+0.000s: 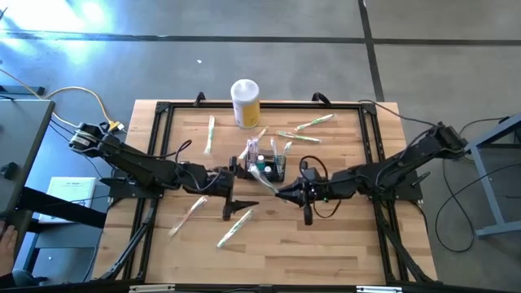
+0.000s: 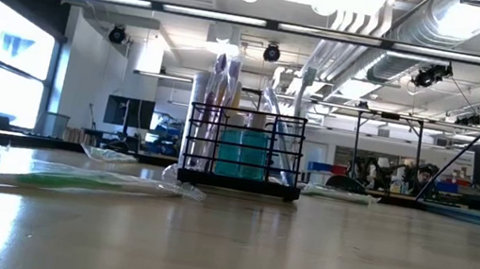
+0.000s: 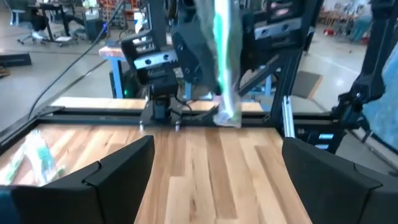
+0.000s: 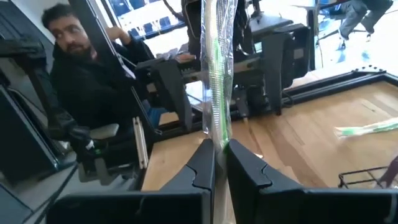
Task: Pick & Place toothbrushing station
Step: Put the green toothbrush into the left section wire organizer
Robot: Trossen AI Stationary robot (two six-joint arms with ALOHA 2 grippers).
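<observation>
The toothbrushing station (image 1: pixel 269 167), a small black wire basket (image 2: pixel 242 149), stands on its base at the table's middle, with wrapped toothbrushes upright in it. My right gripper (image 1: pixel 275 189) is just near-side of it, shut on a clear-wrapped green toothbrush (image 4: pixel 216 74). My left gripper (image 3: pixel 217 180) stands open to the left of that (image 1: pixel 234 184), facing the held toothbrush (image 3: pixel 225 62), with nothing between its fingers. Neither gripper shows in the low view. My right gripper pinches the wrapped toothbrush by its lower part (image 4: pixel 217 144) between its two fingers, which come in about level from the table's right. The toothbrush stands roughly upright above the fingers, lifted clear of the table, its lower end (image 3: pixel 227 117) just under the hold.
A yellow-and-white canister (image 1: pixel 245 102) stands at the far edge. Several wrapped toothbrushes lie loose: far of the basket (image 1: pixel 303 130), at the left (image 1: pixel 209 134), and near-left (image 1: pixel 236 228) (image 2: pixel 52 178). A black frame (image 1: pixel 159 114) rims the table. A person (image 4: pixel 81 68) sits beyond it.
</observation>
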